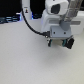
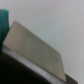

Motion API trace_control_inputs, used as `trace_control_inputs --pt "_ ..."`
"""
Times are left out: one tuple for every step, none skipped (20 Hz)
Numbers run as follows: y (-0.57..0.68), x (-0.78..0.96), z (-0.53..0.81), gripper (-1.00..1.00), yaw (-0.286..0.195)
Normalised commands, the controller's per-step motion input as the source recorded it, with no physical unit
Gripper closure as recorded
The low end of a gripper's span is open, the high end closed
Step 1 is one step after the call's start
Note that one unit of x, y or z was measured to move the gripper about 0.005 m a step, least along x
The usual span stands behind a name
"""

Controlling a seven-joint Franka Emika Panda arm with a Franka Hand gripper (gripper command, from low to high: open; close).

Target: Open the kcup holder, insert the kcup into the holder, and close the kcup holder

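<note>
In the exterior view the arm fills the upper right of the frame, its gripper [image 1: 60,44] low over the pale table [image 1: 25,60]. The fingertips are blurred; I cannot tell how far apart they stand or whether they hold anything. Neither holder nor kcup shows here.

The wrist view shows what the other misses: a pale flat slab [image 2: 35,50] over a dark edge, possibly the holder, and a teal fingertip pad. No kcup is visible. By its nature the kcup is light, thin-walled and crushable: grip its sides gently. The holder is stiff: pull at a handle slot.
</note>
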Motion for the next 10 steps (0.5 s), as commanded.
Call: trace_control_inputs --pt "0.46 -0.30 0.02 -1.00 0.139" --pt "0.50 -0.30 0.03 -1.00 0.133" --pt "0.53 -0.32 0.04 -1.00 0.127" --pt "0.56 -0.36 0.04 -1.00 0.113" --pt "0.58 -0.40 0.03 -1.00 0.101" --pt "0.57 -0.39 0.03 -1.00 0.099" --pt "0.56 -0.42 0.05 -1.00 0.114" --pt "0.59 -0.38 0.05 -1.00 0.099" --pt "0.56 -0.43 0.04 -1.00 0.091" --pt "0.57 -0.43 0.08 -1.00 0.085"
